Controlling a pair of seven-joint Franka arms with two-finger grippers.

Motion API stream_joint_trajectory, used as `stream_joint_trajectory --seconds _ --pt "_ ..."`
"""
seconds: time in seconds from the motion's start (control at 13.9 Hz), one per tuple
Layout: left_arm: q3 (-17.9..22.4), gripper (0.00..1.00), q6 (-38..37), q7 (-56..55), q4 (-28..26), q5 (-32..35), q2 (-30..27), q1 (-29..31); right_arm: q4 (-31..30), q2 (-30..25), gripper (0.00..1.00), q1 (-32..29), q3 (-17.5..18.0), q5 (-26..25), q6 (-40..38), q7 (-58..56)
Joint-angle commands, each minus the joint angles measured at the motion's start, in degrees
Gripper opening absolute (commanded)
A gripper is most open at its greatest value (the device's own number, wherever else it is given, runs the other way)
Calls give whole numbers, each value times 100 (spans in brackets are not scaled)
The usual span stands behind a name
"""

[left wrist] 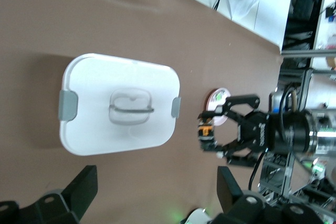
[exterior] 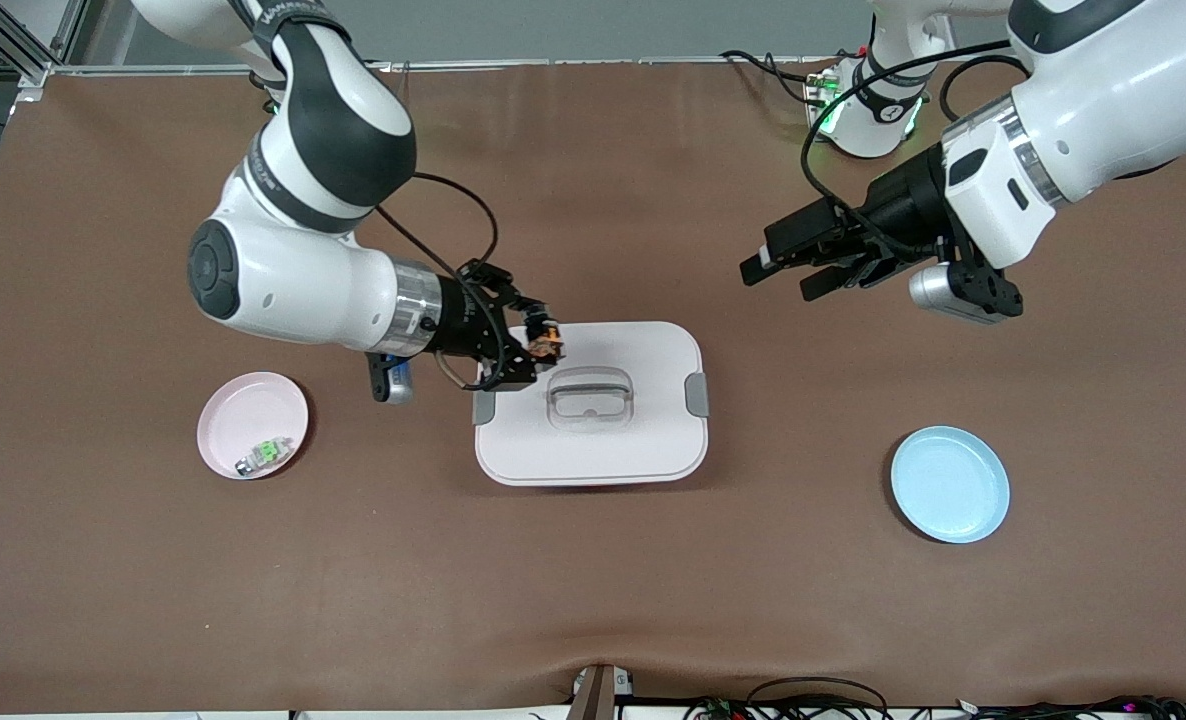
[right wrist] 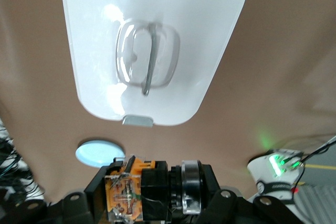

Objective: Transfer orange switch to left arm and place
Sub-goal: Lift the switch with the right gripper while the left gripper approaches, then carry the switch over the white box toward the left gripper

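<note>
Here the right gripper (exterior: 543, 340) hangs over the edge of the box (exterior: 613, 440) nearest the right arm's end of the table, at about ten o'clock from the lid's clear handle (exterior: 590, 395) in the front view. Its fingers pinch the switch (exterior: 547, 338), whose orange parts show between them; in the right wrist view the switch (right wrist: 126, 192) sits in the grip with the box (right wrist: 157, 35) below. The left gripper (exterior: 783, 275) is in the air over bare table at about two o'clock from the box, its fingers spread and holding nothing. In the left wrist view the right gripper (left wrist: 209, 135) and its switch (left wrist: 206, 132) appear just off the box's latch (left wrist: 176, 107). A pink plate (exterior: 243, 410) carrying a green-and-silver part (exterior: 261, 455) lies at nine o'clock from the box; a blue plate (exterior: 950, 484) lies at four o'clock.
</note>
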Motion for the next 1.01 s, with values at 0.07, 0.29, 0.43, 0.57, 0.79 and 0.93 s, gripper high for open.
stream_joint_trajectory --seconds 0.07,0.29,0.43,0.57,0.79,0.93 --pt "-22 100 547 -151 -9 -123 197 -141 521 103 0 100 -58 380 221 544" --pt "-13 100 837 -292 -132 -114 268 -343 1003 375 0 197 -58 380 345 923" --pt "-13 100 1022 -406 -150 -105 277 -501 1408 656 0 232 -49 389 354 1230" --pt "-13 100 1171 -756 -150 -88 329 -651 1637 815 0 302 -40 389 433 1424" --pt "-22 100 1329 -828 -132 -96 513 -800 1647 824 0 408 -31 389 793 1583" --pt "-22 100 1619 -837 -150 -96 636 -932 1647 824 0 408 38 389 881 1592"
